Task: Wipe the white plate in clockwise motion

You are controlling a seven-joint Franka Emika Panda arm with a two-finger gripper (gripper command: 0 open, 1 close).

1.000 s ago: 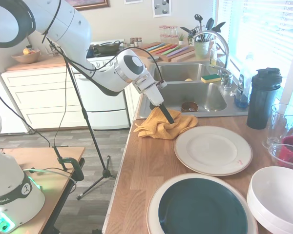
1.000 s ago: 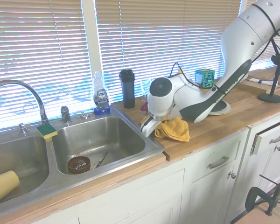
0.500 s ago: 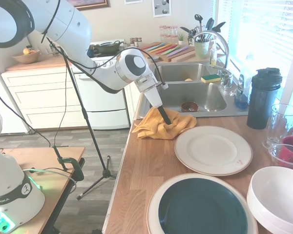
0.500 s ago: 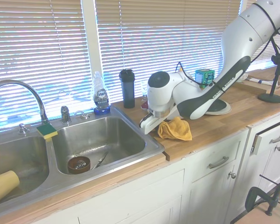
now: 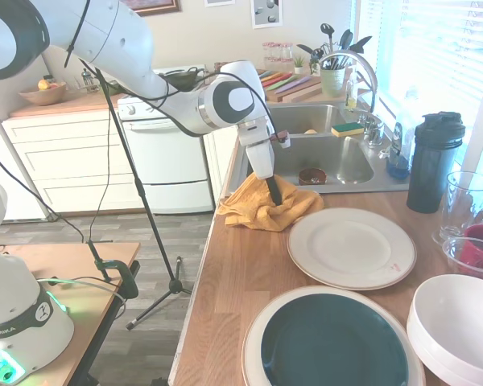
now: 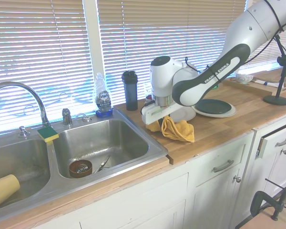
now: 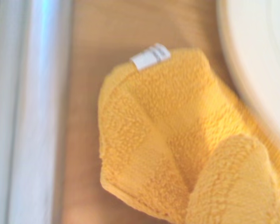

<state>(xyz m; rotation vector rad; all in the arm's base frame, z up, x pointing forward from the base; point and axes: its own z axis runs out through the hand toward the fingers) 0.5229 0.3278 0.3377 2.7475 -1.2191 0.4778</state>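
— Teal in the nearest dish?
— Yes, the teal-centred plate (image 5: 334,342) sits at the near edge of the wooden table (image 5: 233,281), with stacked white bowls (image 5: 455,326) to its right.
— And the white plate (image 5: 351,247)?
— It lies flat just beyond, bare, well right of the table's left edge.
— The cloth?
— The yellow cloth (image 5: 264,207) lies bunched just left of that plate, by the sink (image 5: 322,157). The fingers (image 5: 274,191) are clenched on a raised fold of it.

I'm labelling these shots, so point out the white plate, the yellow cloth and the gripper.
white plate (image 5: 351,247), first exterior view, bare centre.
yellow cloth (image 5: 253,211), first exterior view, crumpled middle.
gripper (image 5: 275,196), first exterior view, fingertips in cloth.
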